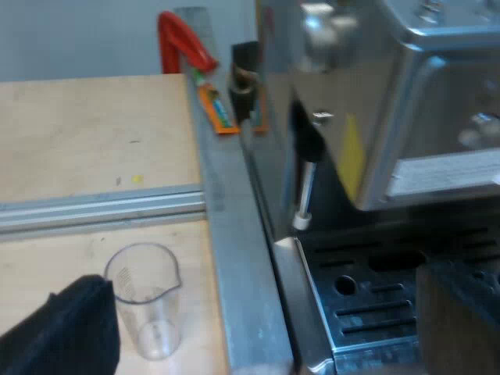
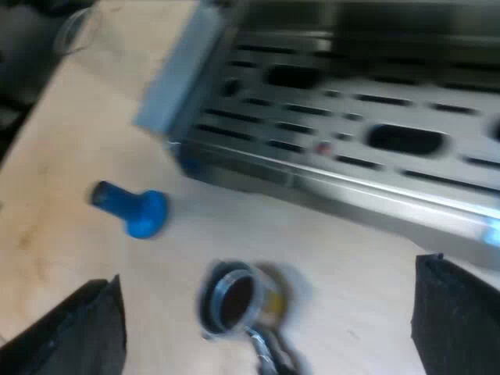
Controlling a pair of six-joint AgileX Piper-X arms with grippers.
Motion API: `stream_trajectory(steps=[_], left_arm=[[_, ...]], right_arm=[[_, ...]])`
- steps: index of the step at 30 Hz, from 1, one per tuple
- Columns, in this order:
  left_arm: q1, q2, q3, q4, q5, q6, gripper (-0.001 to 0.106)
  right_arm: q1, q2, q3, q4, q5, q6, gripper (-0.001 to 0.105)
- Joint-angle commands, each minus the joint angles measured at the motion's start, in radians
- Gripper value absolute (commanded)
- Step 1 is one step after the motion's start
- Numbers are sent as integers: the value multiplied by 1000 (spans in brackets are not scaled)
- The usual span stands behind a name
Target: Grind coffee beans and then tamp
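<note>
Pale wood tabletop (image 1: 86, 133) under both arms, w/ the machine (image 1: 437, 86) standing on it

Right claw (image 2: 266, 275): fingers spread wide, pinching nothing, hanging low over the wood. Holder (image 2: 231, 301) lies loose on the table at approx 12 o'clock from this claw, in line w/ the gap btwn the fingers. Its basket faces up and its handle (image 2: 269, 355) runs back toward the claw. Basket inside looks dark brown, prob grounds, can't be sure. Farther out, approx 10 o'clock from the claw, the blue tamper (image 2: 133, 207) stands upright, apart from the holder and near the corner of the drip tray (image 2: 367, 101)

Left claw (image 1: 266, 312): also spread, empty, hanging at the machine's front corner. Glass (image 1: 144, 301) stands upright just beside one finger, approx 9 o'clock from the claw, looks empty. Steam wand (image 1: 305, 183) hangs at approx 12 o'clock, beyond the tray

Progress, as a judgement: w/ the holder out of the machine and seemingly filled, the grind half looks done. Tamp half is left, since the tamper is untouched, upright and clear of the basket. Next: right claw takes the tamper or steadies the holder, then sets the tamper upright into the basket & presses
</note>
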Motion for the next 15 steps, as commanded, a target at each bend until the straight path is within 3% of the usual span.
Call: stream_trajectory(steps=[1, 15], left_arm=[[6, 24, -7, -23, -6, -17, 79], [29, 59, -7, 13, -6, -17, 79]], right_arm=[[-109, -42, -10, 100, -15, -37, 76], [-550, -165, -10, 378, -6, -333, 76]])
